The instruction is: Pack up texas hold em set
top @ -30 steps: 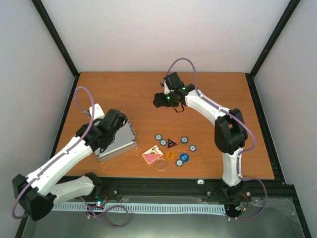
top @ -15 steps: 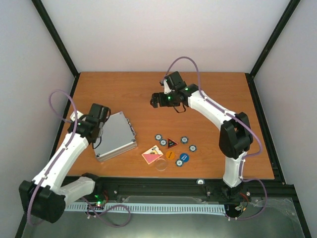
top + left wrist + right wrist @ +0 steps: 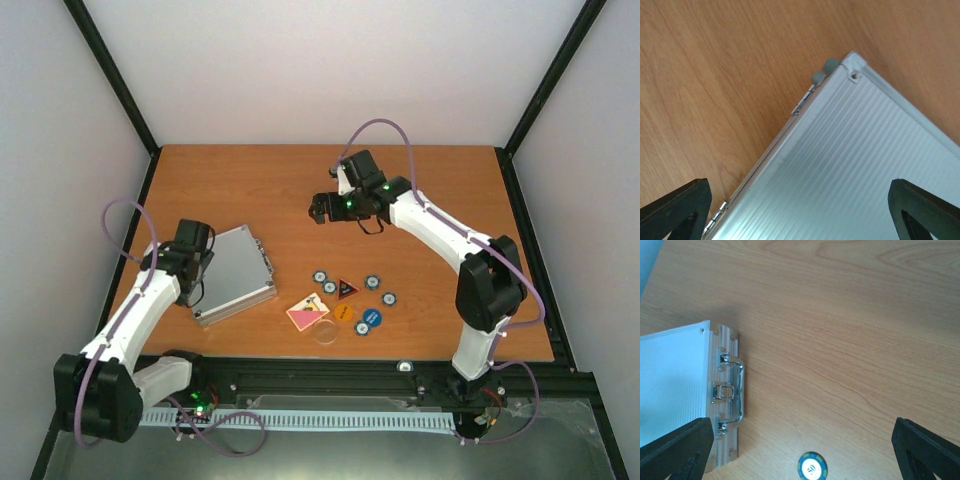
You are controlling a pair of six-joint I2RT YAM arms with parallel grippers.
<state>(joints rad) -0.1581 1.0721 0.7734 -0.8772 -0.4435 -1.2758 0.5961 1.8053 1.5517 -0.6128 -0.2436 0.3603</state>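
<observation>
Aluminium, ribbed and silver, the case (image 3: 238, 272) lies shut near the left edge of the tabletop (image 3: 250, 180). Its handle (image 3: 740, 392) faces the loose pieces gathered toward the middle of the near edge. The left gripper (image 3: 800, 212) hangs over the case's hinge side, jaws spread wide and empty. The right gripper (image 3: 801, 450) hovers toward the tabletop's middle, equally wide and holding nothing. The likely trouble is the lid: prying it from the hinge side, or with the latches unreleased, would probably shove the case into the pieces. The flat discs also offer little to pinch, so a scraping finger could skid them off the near edge. I count one case, five blue-white chips (image 3: 319, 276), one red-black triangle (image 3: 345, 289), one orange disc (image 3: 343, 312), one pink card deck (image 3: 305, 313) and one clear disc (image 3: 325, 332). There is one blue disc (image 3: 373, 318), perhaps with a second touching it.
</observation>
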